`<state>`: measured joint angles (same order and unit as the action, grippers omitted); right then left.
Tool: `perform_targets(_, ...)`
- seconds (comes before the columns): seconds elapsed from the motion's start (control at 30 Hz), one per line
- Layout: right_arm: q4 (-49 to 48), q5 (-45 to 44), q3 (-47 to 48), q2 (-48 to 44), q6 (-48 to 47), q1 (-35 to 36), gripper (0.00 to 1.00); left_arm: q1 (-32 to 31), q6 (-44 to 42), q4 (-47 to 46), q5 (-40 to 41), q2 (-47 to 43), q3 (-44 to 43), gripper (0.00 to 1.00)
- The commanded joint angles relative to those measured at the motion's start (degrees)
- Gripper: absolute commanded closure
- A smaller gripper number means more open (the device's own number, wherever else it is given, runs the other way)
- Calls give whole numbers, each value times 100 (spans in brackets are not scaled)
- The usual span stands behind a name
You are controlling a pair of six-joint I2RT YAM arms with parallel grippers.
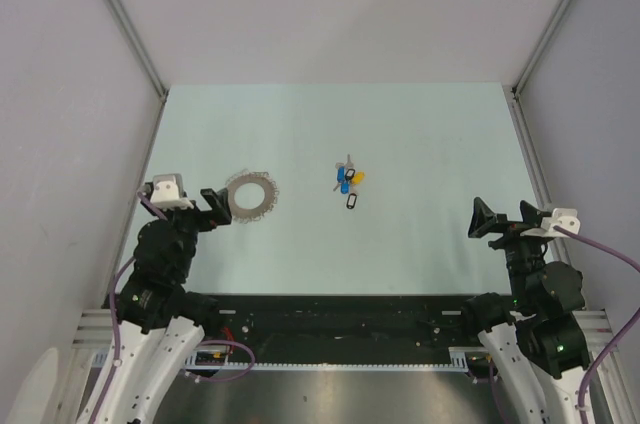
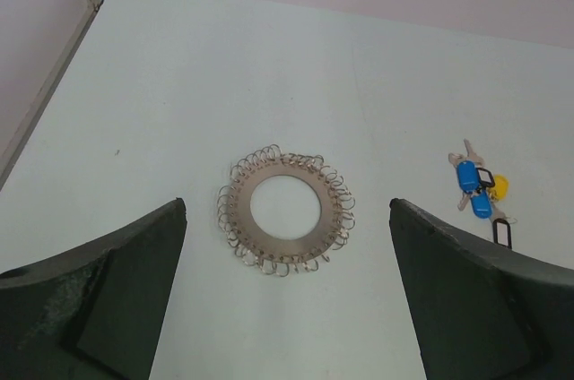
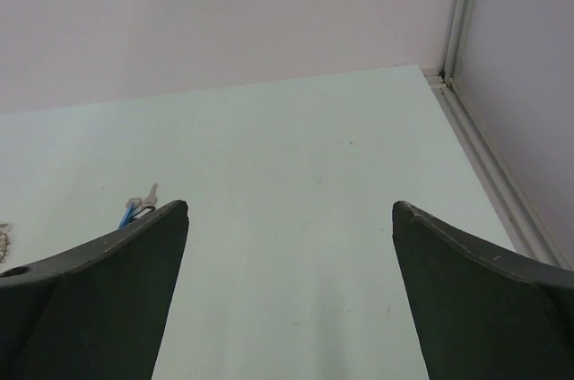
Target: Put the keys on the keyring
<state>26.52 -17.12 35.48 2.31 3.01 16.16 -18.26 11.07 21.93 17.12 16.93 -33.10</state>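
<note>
High above the table with open fingers, keys lying between the arms

The left gripper point(image 1: 222, 206) points almost level, much higher than the keyring point(image 1: 251, 194). In the left wrist view the ring lies flat on the table, centred in the gap between the two dark fingers point(image 2: 134, 272), well below and beyond their tips and not touching them. Both fingers are spread wide and hold nothing.

The right gripper point(image 1: 477, 218) is also wide open and empty. It looks over bare surface, and the keys point(image 1: 348, 184) show in its wrist view only at the left side, partly hidden behind one finger.

The keys lie well apart from the ring, to its right, about midway between the two grippers, so neither arm is clearly nearer. The cluster's long axis runs from near to far: the black-rimmed tag is on the near end, the blue and yellow heads are in the middle, and the metal blades point to the far wall.

I judge that the coming move depends on this axis. Fingers closing across the cluster, from left and right, seem to suit it best.

The table point(image 1: 420, 124) is pale green, smooth and flat, so thin keys may slide or be hard to lift. Pale walls point(image 1: 60, 94) close the sides and the back, and there is free room around both things.
</note>
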Motion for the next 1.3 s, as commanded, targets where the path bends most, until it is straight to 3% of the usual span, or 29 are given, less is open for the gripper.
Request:
perform_targets(0.0,90,-63,108,-64,69,220,0,-28,422,135,458,170,-135,0)
perform_targets(0.5,239,-388,108,-72,165,528,0,-28,2109,830,1082,1575,-539,0)
perform_targets(0.7,292,-458,90,-55,183,625,0,-28,2654,514,688,2323,-566,0)
perform_targets(0.83,301,-537,90,-64,192,695,0,-37,2812,294,459,3270,-680,0)
perform_targets(0.93,283,-555,73,-64,192,739,0,-46,2961,145,388,3946,-785,8)
perform_targets(1.07,274,-555,55,-64,183,792,0,-186,3068,-74,353,4546,-891,26)
perform_targets(1.27,266,-581,29,-55,165,818,0,-476,3156,-321,441,5091,-987,44)
